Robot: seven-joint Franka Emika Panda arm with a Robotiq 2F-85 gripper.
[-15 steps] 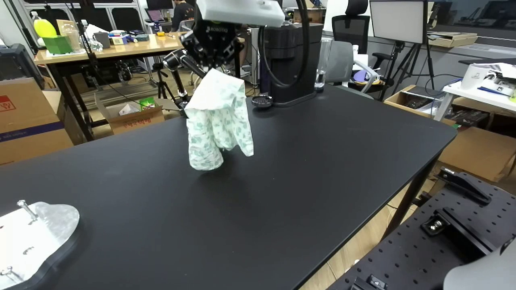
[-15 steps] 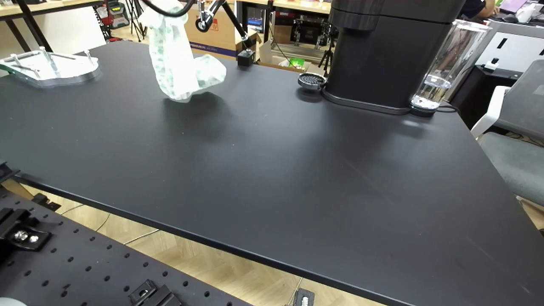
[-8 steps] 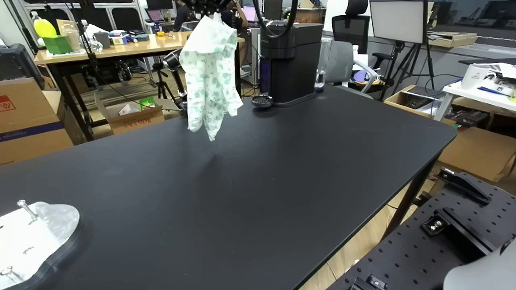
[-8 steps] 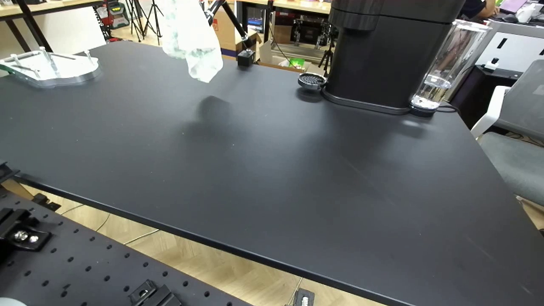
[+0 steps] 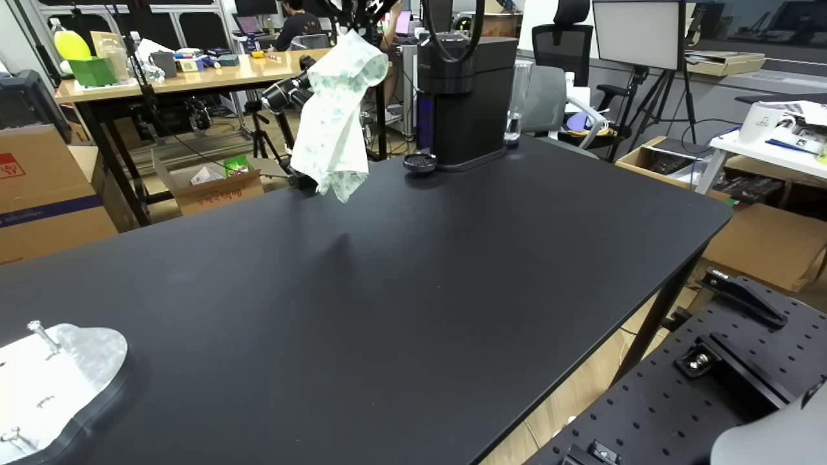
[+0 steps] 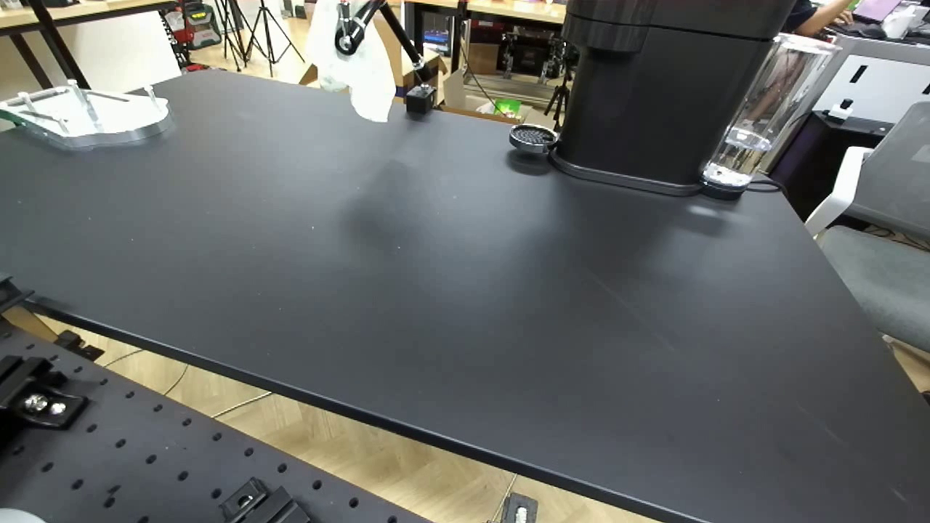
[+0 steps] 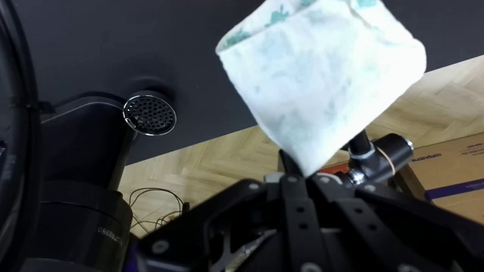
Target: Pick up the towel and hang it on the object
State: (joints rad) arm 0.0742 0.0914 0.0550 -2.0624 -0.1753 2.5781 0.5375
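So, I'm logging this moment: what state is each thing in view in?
White cloth towel with green print: gripped at one corner, hanging in the air.
Black two-fingered pincer: shut on the towel.
Black jointed stand: standing, contact with towel unclear.
Tall black coffee machine: upright, on or off unclear.
Clear cylindrical tank: upright, seemingly part-filled with clear liquid.
Flat silver plate with rods: lying, rods upward.
Low brown cardboard box: flaps open.

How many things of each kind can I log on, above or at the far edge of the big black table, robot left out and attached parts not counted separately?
White cloth towel with green print: 1
Black coffee machine: 1
Pale, wavy-edged board with silvery posts: 1
Black jointed stand: 1
Total: 4
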